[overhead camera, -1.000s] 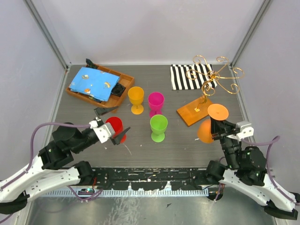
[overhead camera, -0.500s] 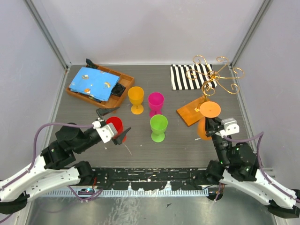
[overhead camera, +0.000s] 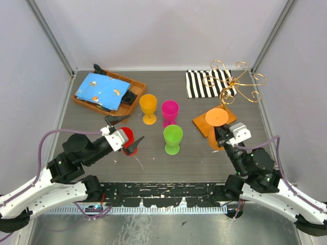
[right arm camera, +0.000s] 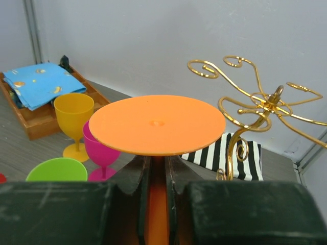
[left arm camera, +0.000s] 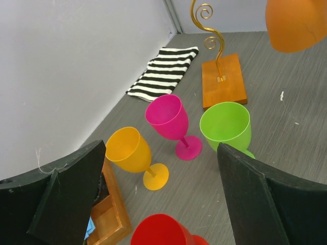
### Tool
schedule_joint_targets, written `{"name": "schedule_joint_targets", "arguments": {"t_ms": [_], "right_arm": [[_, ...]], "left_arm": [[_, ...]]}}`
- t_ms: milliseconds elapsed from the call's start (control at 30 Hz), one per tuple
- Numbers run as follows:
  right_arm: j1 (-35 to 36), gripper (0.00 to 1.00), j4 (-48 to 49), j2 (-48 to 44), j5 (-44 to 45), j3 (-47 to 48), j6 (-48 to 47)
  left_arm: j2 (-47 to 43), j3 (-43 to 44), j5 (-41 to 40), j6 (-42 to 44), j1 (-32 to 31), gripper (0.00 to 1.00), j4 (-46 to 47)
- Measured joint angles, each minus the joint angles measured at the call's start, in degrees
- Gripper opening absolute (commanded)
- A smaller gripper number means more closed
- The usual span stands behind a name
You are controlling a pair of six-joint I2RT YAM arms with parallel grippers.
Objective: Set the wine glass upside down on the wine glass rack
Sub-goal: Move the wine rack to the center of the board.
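My right gripper [overhead camera: 220, 133] is shut on the stem of an orange wine glass [overhead camera: 216, 117], held upside down with its round foot up [right arm camera: 156, 124]; its bowl shows in the left wrist view [left arm camera: 295, 23]. It hangs over the front of the wine glass rack [overhead camera: 232, 87], a gold wire stand with scroll arms [right arm camera: 253, 99] on an orange-brown wooden base [overhead camera: 204, 124]. My left gripper [overhead camera: 129, 137] is open, its jaws high above a red wine glass [overhead camera: 125, 138], also in the left wrist view [left arm camera: 161, 233].
Yellow [overhead camera: 148, 106], magenta [overhead camera: 169, 110] and green [overhead camera: 172, 137] wine glasses stand mid-table. A wooden tray with blue cloth [overhead camera: 104, 92] is at back left. A black-and-white striped cloth [overhead camera: 202, 83] lies behind the rack base. Walls close in on three sides.
My right gripper has carried the orange glass left and toward the back, from beside the rack base to over its front edge. My left gripper has edged slightly forward above the red glass.
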Motion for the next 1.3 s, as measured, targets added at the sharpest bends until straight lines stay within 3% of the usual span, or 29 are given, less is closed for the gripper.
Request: {"name": "schedule_joint_targets", "arguments": {"t_ms": [167,433,800,1000,1300], "right_arm": [[0.0,0.01,-6.8,-0.4,-0.8,8.3,4.0],[0.0,0.01,-17.9,-1.4,-0.8,22.6,10.5],[0.0,0.01,-32.4,5.7,0.6,46.5,21.1],[0.0,0.01,-35.7,10.3,1.8,52.8,21.4],[0.0,0.01,-33.2,8.0,0.0,55.0,20.9]], "left_arm": [[3.2,0.7,-0.8,-5.4,0.0,0.98,1.4],[16.8,7.6,-1.7,-16.5,0.0,0.98,3.5],[38.5,15.0,5.3,-27.9,0.0,0.98,14.2],[48.6,18.3,5.2,-32.5,0.0,0.98,21.9],[60.7,21.0,4.3,-34.3,0.0,0.98,37.5]]}}
